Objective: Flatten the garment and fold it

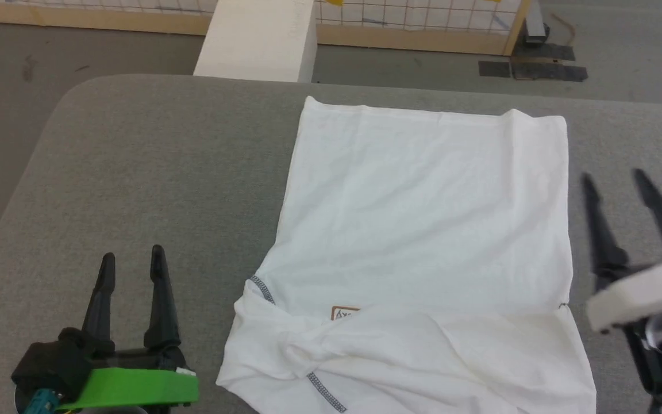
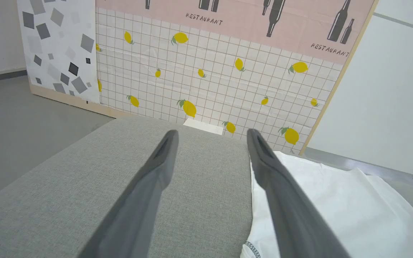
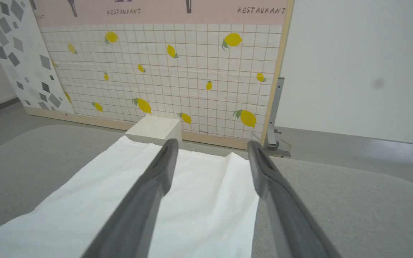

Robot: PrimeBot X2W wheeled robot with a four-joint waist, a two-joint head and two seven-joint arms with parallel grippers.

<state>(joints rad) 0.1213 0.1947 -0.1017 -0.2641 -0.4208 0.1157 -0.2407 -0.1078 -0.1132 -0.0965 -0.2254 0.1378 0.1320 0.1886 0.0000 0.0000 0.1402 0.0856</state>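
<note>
The garment (image 1: 423, 230) lies on the grey padded table (image 1: 135, 172), right of the middle in my head view, between my two grippers and touched by neither. Its far part is a smooth white rectangle with only faint creases. The near part is bunched: fabric twists across it, two short runs of grey stitching (image 1: 262, 289) show, and a brown-bordered patch (image 1: 344, 313) sits half under a fold, its lettering too cut off to read. The near edge of the cloth runs off the bottom of that view.

My left gripper (image 1: 133, 253) hovers over bare table left of the cloth, fingers spread with nothing between them. My right gripper (image 1: 612, 175) is at the cloth's right side, fingers likewise apart and empty. Its body is blurred and cut by the frame edge.

My left wrist view adds what the head view trims to a strip — a lemon-patterned panel (image 2: 210, 79) lettered RESTAURANT — and a bit of stitching at the bottom edge. My right wrist view looks along the smooth part toward a white box (image 3: 152, 129) beyond the table's far edge. I cannot tell whether the box touches the table.
</note>
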